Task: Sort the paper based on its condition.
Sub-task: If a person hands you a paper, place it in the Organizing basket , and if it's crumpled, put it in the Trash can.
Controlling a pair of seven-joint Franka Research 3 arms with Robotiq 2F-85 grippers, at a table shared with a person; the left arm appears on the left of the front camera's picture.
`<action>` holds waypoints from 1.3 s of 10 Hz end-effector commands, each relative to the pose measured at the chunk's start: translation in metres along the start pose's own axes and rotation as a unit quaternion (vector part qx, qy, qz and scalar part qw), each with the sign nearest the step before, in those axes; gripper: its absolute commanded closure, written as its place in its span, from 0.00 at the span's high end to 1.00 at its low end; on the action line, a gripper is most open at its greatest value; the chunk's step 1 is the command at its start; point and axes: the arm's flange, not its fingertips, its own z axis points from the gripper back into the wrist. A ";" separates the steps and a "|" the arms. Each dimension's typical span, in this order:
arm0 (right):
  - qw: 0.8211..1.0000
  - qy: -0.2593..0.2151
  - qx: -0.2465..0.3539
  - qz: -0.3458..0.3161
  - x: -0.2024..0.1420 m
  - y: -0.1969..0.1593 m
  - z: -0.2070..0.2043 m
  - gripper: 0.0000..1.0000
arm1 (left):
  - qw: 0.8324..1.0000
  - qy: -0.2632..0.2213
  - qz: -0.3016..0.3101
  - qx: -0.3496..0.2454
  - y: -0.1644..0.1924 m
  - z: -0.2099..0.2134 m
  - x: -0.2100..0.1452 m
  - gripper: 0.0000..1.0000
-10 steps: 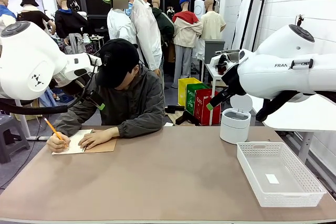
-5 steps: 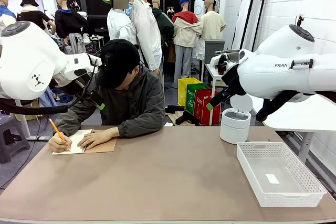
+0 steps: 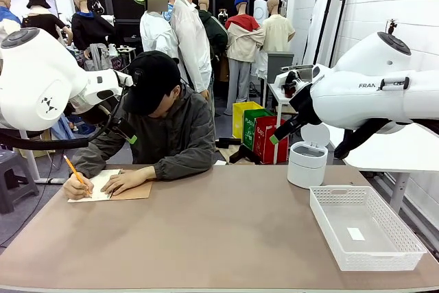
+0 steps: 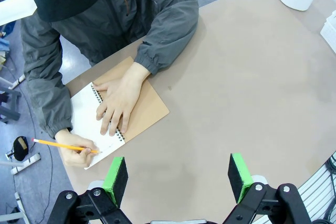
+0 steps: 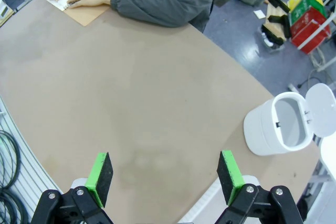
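Paper (image 4: 82, 113) under person's hand (image 4: 118, 99), well apart from spread left tool (image 4: 177, 170); right tool (image 5: 164, 170) spread, farther off.

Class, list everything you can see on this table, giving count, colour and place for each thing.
table: one, brown, between robot and person.
notebook: one, brown cover, spiral-bound, table's far left.
paper: one, white, beside the notebook's spiral, being written on.
pencil: one, orange, in the person's hand.
bin: one, white, lid open, table's far right.
basket: one, white, table's near right.
slip: one, white, inside the basket.
person's hands: two; one holds the pencil, one lies flat across the notebook.
left end effector: black, green pads, open, above the table.
right end effector: same, open.
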 end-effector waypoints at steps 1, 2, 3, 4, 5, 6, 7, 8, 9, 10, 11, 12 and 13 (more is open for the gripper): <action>1.000 0.002 -0.003 0.000 0.000 -0.001 0.000 1.00 | 1.000 0.003 0.001 -0.001 0.001 0.001 0.001 1.00; 1.000 0.002 -0.003 0.000 0.000 -0.001 0.000 1.00 | 1.000 0.003 0.001 -0.001 0.001 0.001 0.001 1.00; 1.000 0.002 -0.003 0.000 0.000 -0.001 0.000 1.00 | 1.000 0.003 0.001 -0.001 0.001 0.001 0.001 1.00; 1.000 0.002 -0.003 0.000 0.000 -0.001 0.000 1.00 | 1.000 0.003 0.001 -0.001 0.001 0.001 0.001 1.00; 1.000 0.002 -0.003 0.000 0.000 -0.001 0.000 1.00 | 1.000 0.003 0.001 -0.001 0.001 0.001 0.001 1.00; 1.000 0.002 -0.003 0.000 0.000 -0.001 0.000 1.00 | 1.000 0.003 0.001 -0.001 0.001 0.001 0.001 1.00; 1.000 0.002 -0.003 0.000 0.000 -0.001 0.000 1.00 | 1.000 0.003 0.001 -0.001 0.001 0.001 0.001 1.00; 1.000 0.002 -0.003 0.000 0.000 -0.001 0.000 1.00 | 1.000 0.003 0.001 -0.001 0.001 0.001 0.001 1.00; 1.000 0.002 -0.003 0.000 0.000 -0.001 0.000 1.00 | 1.000 0.003 0.001 -0.001 0.001 0.001 0.001 1.00; 1.000 0.002 -0.003 0.000 0.000 -0.001 0.000 1.00 | 1.000 0.003 0.001 -0.001 0.001 0.001 0.001 1.00; 1.000 0.002 -0.003 0.000 0.000 -0.001 0.000 1.00 | 1.000 0.003 0.001 -0.001 0.001 0.001 0.001 1.00; 1.000 0.002 -0.003 0.000 0.000 -0.001 0.000 1.00 | 1.000 0.003 0.001 -0.001 0.001 0.001 0.001 1.00; 1.000 0.002 -0.003 0.000 0.000 -0.001 0.000 1.00 | 1.000 0.003 0.001 -0.001 0.001 0.001 0.001 1.00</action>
